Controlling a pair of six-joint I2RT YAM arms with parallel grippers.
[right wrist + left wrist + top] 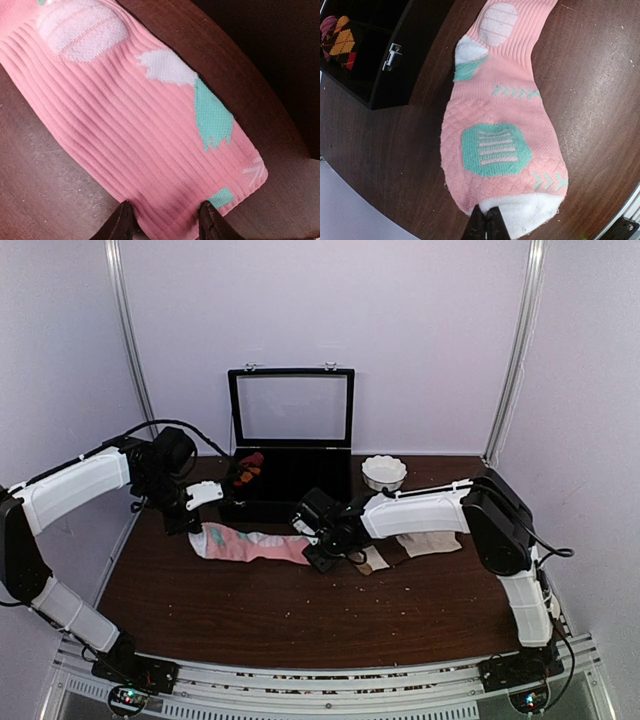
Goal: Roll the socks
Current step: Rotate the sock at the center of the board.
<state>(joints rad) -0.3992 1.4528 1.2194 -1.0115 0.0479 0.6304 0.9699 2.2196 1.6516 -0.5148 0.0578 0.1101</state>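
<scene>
White-walled enclosure, dark brown bench (300, 625). The pink sock (250, 543) lies flat left of centre, its long axis across the bench — white end to the left, ribbed end to the right. The left gripper (486, 226) is fully closed and pinches the white end, apparently to anchor it and hold the fabric taut. The right gripper (167, 222) stands part open, fingers astride the ribbed end, not yet clamped — judged placed to start the roll. The cream sock (432, 543) lies further right, partly under the right arm.
</scene>
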